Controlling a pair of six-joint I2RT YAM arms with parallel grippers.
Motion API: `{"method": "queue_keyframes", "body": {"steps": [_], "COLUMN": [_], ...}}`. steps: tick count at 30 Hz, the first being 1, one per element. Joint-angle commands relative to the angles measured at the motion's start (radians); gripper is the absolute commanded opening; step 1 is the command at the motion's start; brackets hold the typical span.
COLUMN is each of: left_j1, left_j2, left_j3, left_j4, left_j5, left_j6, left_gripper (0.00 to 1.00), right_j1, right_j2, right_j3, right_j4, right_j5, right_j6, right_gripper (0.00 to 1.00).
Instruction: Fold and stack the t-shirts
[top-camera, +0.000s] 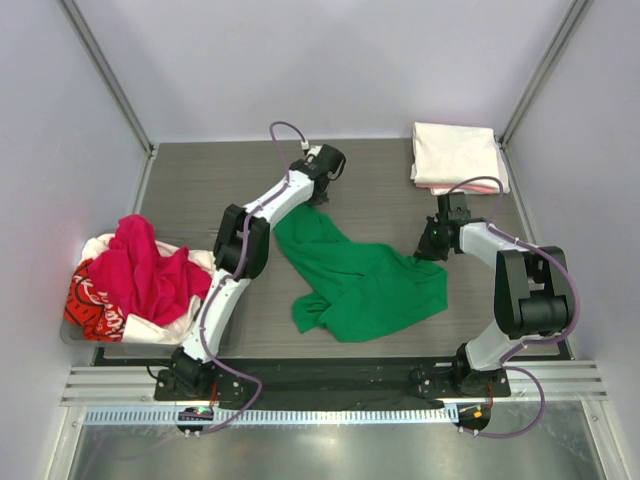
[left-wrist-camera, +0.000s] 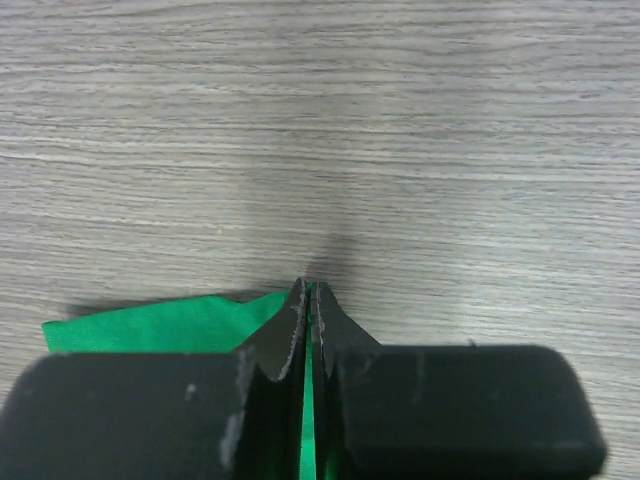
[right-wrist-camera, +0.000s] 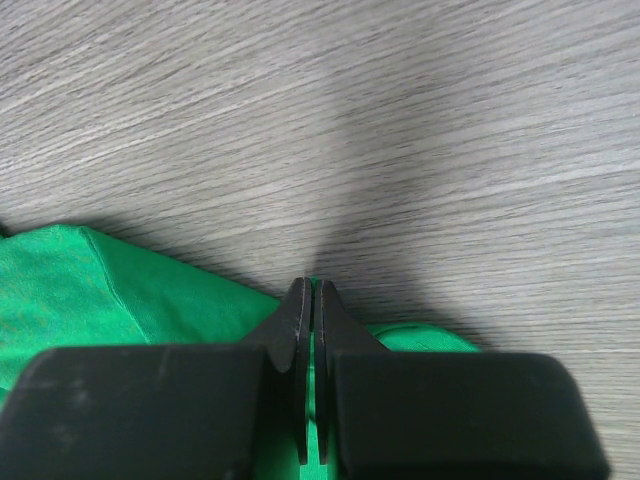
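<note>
Left claw (left-wrist-camera: 308, 292) clamps the green t-shirt (top-camera: 360, 280) by its tip toward the back edge of the desk (top-camera: 190, 180), right claw (right-wrist-camera: 310, 288) pinches its right corner, likely gripped to stretch it flat.

Pale walls (top-camera: 350, 60) are closing in on three sides, metal posts (top-camera: 105, 70) are running up the corners, and a grey wood-grain tabletop (left-wrist-camera: 400, 120) is stretching away ahead of the left gripper (left-wrist-camera: 308, 288) (a soft shadow (left-wrist-camera: 335, 250) is falling just beyond it).
</note>
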Motion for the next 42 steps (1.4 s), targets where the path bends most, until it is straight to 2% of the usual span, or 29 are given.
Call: {"method": "queue_keyframes", "body": {"steps": [1,7,20,29,33,36,42], "left_j1": [0.007,0.007,0.011,0.014,0.016,0.018,0.016], "left_j2": [0.000,-0.115,-0.677,-1.035,-1.139,-1.184,-1.290], "left_j3": [-0.015,0.011,-0.069,-0.234,-0.288,-0.256,-0.198], "left_j4": [-0.084,-0.168,-0.257,-0.282,-0.274,-0.303,-0.288], "left_j5": [0.019,-0.036,-0.129,-0.191,-0.217,-0.221,-0.142], "left_j6": [-0.001,-0.009,-0.003,-0.004,0.010,0.007,0.023], "left_gripper": [0.00,0.00,0.00,0.00,0.00,0.00,0.00], "right_j1": [0.004,0.002,0.004,0.001,-0.004,-0.007,-0.007], "right_j2": [-0.005,-0.055,-0.230,-0.261,-0.308,-0.336,-0.492], "right_j3": [0.017,0.105,0.585,0.856,0.899,0.927,0.904], "right_j4": [0.011,-0.053,-0.389,-0.547,-0.571,-0.585,-0.542], "right_j5": [-0.003,-0.021,0.054,0.114,0.181,0.187,0.164], "right_j6": [-0.001,0.014,-0.007,-0.021,-0.015,-0.001,0.010], "right_gripper": [0.01,0.01,0.01,0.01,0.01,0.01,0.01]}}
